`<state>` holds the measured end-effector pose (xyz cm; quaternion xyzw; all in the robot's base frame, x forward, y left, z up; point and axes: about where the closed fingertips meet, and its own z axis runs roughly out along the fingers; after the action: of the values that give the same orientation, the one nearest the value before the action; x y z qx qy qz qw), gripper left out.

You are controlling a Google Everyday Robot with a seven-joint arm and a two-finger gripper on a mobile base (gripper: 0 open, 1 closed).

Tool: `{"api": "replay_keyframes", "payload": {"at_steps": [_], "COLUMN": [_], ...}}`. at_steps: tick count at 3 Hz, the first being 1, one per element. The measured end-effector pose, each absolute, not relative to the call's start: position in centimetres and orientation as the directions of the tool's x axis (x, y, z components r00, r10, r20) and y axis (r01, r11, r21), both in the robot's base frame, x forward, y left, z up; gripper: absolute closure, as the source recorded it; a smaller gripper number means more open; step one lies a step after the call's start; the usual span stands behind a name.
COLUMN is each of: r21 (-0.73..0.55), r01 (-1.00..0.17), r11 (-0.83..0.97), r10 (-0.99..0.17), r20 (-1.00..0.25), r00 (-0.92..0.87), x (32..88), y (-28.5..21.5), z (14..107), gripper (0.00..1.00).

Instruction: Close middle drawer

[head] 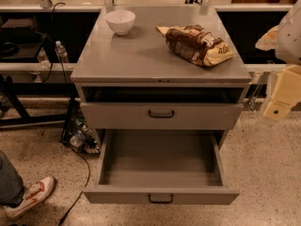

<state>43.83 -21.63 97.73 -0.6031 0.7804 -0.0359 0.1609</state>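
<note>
The middle drawer [160, 161] is pulled far out of the grey cabinet [160, 60]. Its plain grey inside is empty. Its low front panel [117, 195] faces me near the bottom edge and carries a small dark bar handle [161, 198]. My gripper [278, 108], cream-coloured, hangs at the right edge of the view. It is to the right of the cabinet, higher than the cabinet top, and touches nothing. The lowest drawer is hidden under the open one.
The upper drawer [117, 116], with a taller front, stands slightly out. A white bowl [120, 21] and a brown snack bag [195, 44] lie on the cabinet top. A person's shoe [30, 196] and a cable [80, 187] are on the floor at left.
</note>
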Motion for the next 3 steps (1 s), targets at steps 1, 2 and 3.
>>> {"api": "replay_keyframes", "payload": {"at_steps": [1, 2, 3], "r21": [-0.25, -0.138, 0.0], "r01": [-0.93, -0.938, -0.933], "r11": [0.27, 0.317, 0.361], "r10": [-0.953, -0.934, -0.912], "r20": [-0.208, -0.217, -0.211], "r00": [-0.221, -0.284, -0.353], "x": [43.8, 41.6, 38.5], "y": [-21.6, -21.3, -20.7], "z": [97.7, 93.2, 86.7], "gripper": [0.0, 0.0, 0.0]}}
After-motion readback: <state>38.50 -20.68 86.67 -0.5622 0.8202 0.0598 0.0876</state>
